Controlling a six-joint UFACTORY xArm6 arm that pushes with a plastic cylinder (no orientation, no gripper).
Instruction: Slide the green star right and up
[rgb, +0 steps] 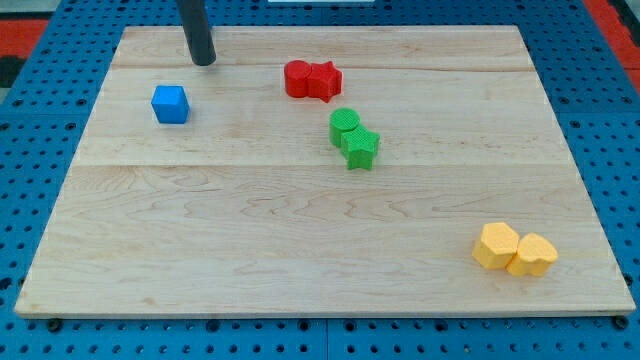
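Wooden board (200, 250), green star (361, 148) central, right side open

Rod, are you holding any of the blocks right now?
No, nothing is held. My tip rests on the board near the view's top left, touching no block. The blue cube is closest; the green star sits far to the right.

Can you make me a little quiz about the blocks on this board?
1. True or false: the green star touches the green cylinder.
2. Which block lies nearest my tip? A) blue cube B) yellow pair C) red pair
3. Fill in: the yellow blocks sit near the view's bottom ____ corner of the wooden board.

Key: 1 true; 2 A; 3 right.
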